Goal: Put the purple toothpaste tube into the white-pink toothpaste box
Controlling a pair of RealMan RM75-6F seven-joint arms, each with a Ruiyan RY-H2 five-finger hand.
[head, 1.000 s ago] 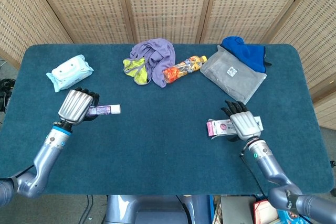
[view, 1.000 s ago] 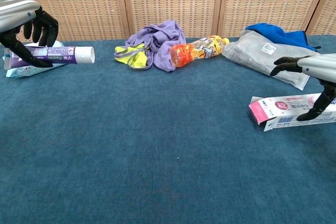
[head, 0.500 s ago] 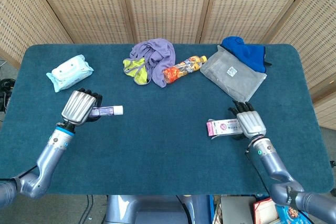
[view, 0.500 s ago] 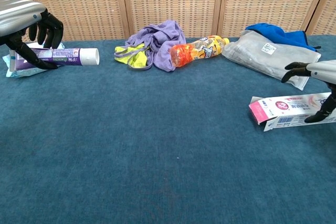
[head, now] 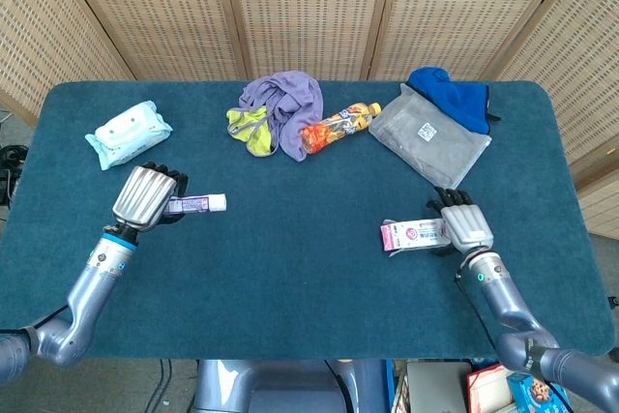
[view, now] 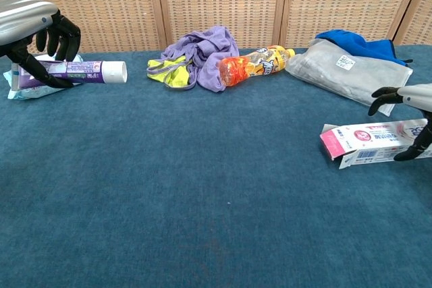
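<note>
Both hands are partly cut off in the chest view: the left hand (view: 34, 21) runs out at the upper left corner and the right hand (view: 412, 109) at the right edge, so their palms are hard to read there. From the head view the left hand (head: 145, 196) is seen mostly from the back, its fingers curled around the tube (head: 193, 204). In the chest view the dark fingers (view: 61, 32) wrap over and under the tube (view: 74, 71), holding it level above the table (view: 202, 200), its white cap pointing toward the middle. Its body is purple with small print I cannot read.

Near the right side of the table lies the box (view: 368, 141), white with a pink end and a pink round mark, flat on the cloth. That pink end faces the middle, and its flap looks ajar; what is inside cannot be seen. The right hand (head: 462, 224) is over the box's (head: 414, 235) far end, fingers still open and spread; whether it grips or merely touches it I cannot tell.
</note>
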